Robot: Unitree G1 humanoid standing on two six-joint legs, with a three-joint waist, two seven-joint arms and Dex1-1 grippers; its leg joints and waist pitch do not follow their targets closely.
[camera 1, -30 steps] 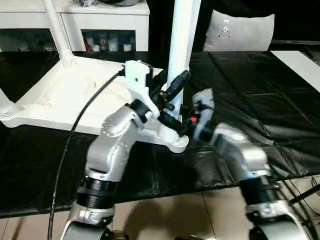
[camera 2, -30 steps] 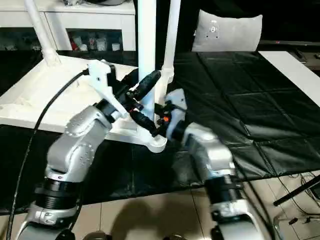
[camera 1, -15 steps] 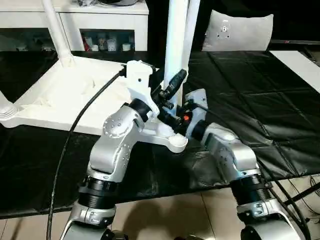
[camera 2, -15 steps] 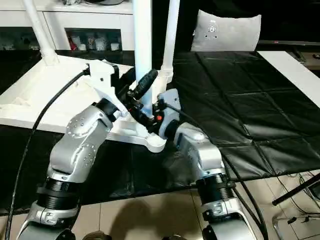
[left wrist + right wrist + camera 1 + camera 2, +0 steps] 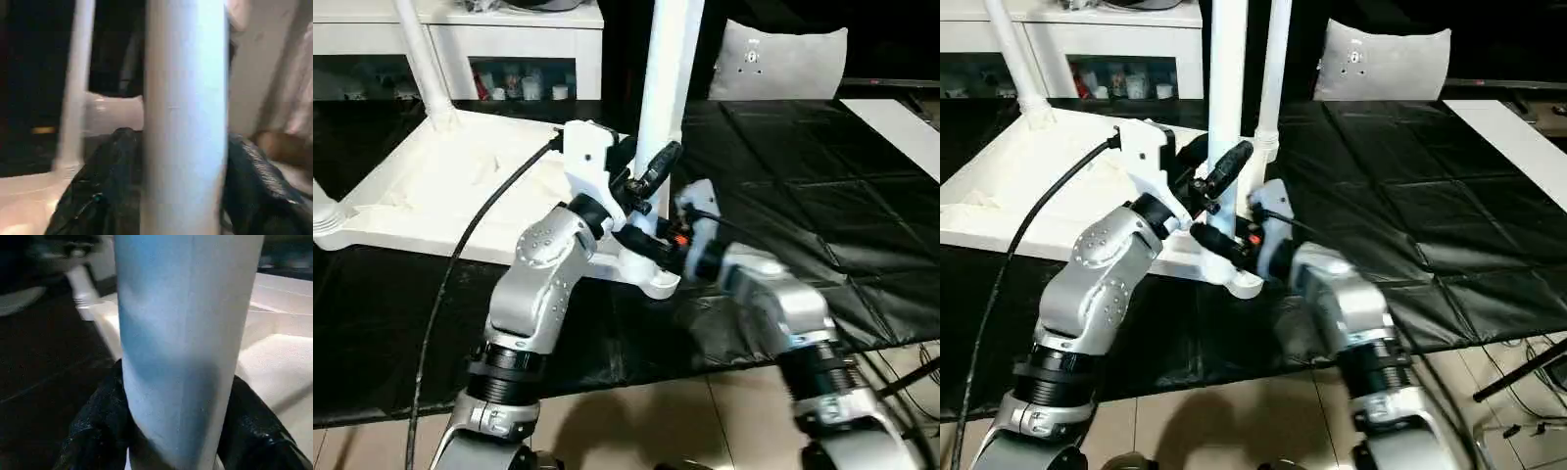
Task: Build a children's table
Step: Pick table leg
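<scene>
Left arm: silver forearm rises from the lower edge and bends toward the near right corner of the table top. The left gripper has its two black fingers spread either side of the leg, one finger above and one lower, both against the shaft; in the left wrist view the fingers flank the white shaft closely on both sides, closed on it.

Right arm: silver forearm comes up from the lower right and angles inward to the same corner. The right gripper sits low against the leg, just above the corner socket; in the right wrist view its black fingers clasp the shaft from both sides.

Leg: long white tapered round shaft, long axis upright, lower end at the near right corner socket, upper end passing out of the top edge.

Table top: white, lying upside down on the black cloth, ribbed underside up. A second leg stands tilted at the far left corner; a third leg stands upright at the far right corner.

Cabinet: white, behind the table top, small items on its shelf, too small to identify.

White panel: propped behind the cloth.
</scene>
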